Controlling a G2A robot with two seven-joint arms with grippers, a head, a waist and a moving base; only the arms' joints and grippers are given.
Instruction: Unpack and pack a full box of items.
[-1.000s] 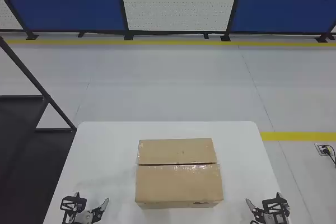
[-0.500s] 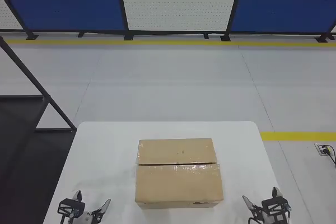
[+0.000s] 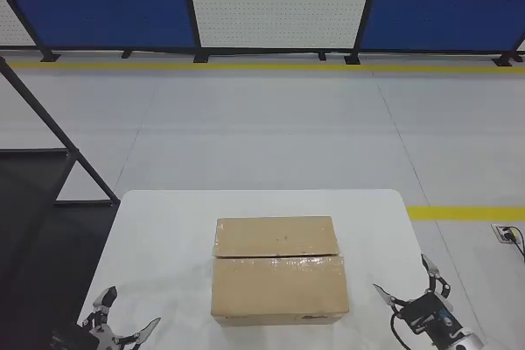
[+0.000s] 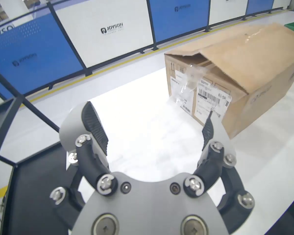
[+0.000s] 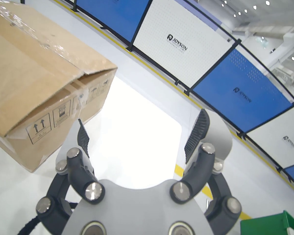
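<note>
- You have the brown cardboard box in the middle of the white table. Its two top flaps are folded down, so what is inside stays hidden.
- From above, the flaps meet in a seam running left to right. The wrist views give you more: the near flap stands slightly lifted at both ends, with a dark gap under it and loose clear tape at the corners.
- The wrist views also give you the end faces: printed labels on the left end and handling symbols on the right end. Both views cut part of the box off.
- Your left gripper is over the near left part of the table, well apart from the box. Its jaws are spread wide and hold nothing. The top view cuts off its base.
- Your right gripper is near the box's near right corner without touching it. It is equally wide open and empty.
- A green bin is cut off in the right wrist view, so you cannot tell what it contains.
</note>
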